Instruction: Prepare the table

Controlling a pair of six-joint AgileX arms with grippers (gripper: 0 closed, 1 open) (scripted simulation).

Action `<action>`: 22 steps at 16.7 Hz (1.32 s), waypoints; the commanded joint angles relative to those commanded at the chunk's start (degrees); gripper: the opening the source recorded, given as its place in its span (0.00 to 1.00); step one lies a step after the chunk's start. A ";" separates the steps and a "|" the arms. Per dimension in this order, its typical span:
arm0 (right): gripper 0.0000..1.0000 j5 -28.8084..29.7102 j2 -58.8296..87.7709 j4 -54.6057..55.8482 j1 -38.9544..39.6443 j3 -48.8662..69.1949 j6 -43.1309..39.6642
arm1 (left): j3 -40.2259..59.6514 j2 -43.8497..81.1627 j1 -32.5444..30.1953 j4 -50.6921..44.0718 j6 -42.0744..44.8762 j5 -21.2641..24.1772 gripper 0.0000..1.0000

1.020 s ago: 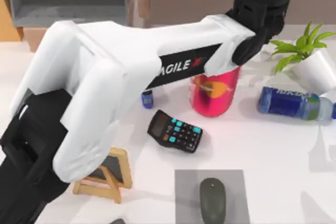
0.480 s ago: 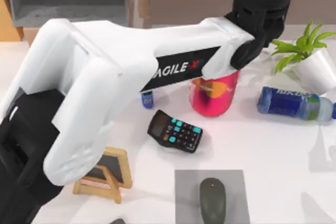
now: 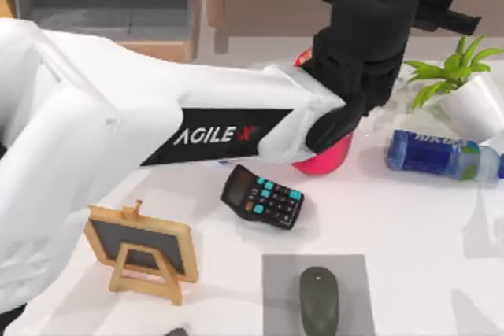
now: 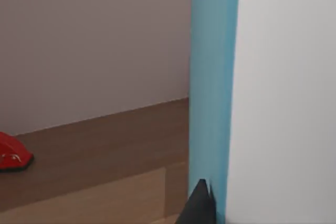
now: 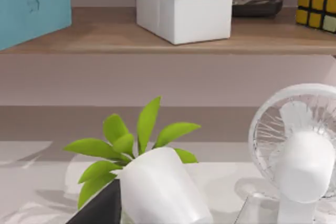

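The white table [image 3: 409,226] carries a black calculator [image 3: 262,197] near its middle and a grey pad [image 3: 276,297] with a dark mouse [image 3: 318,299] on it. A small wooden easel chalkboard [image 3: 142,251] stands at the left. A blue bottle [image 3: 441,155] lies on its side at the right, beside a tilted white pot with a green plant [image 3: 472,100]. A red container [image 3: 327,159] is partly hidden.

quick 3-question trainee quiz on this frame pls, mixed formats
1. True or false: the blue bottle stands upright on the table.
2. What lies on the grey pad?
A. calculator
B. computer mouse
C. potted plant
3. Fill in: the small chalkboard easel sits on the top view's ____ side of the calculator.

Key:
1. False; it lies on its side.
2. B, the mouse.
3. Left.
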 joint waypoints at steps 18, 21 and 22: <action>1.00 0.00 0.00 0.00 0.00 0.00 0.00 | -52.87 -31.21 25.33 8.27 61.92 20.16 0.00; 1.00 0.00 0.00 0.00 0.00 0.00 0.00 | -50.49 -27.76 33.33 7.28 73.08 19.29 0.00; 1.00 0.00 0.00 0.00 0.00 0.00 0.00 | -48.85 -26.02 35.32 6.99 75.78 19.12 0.00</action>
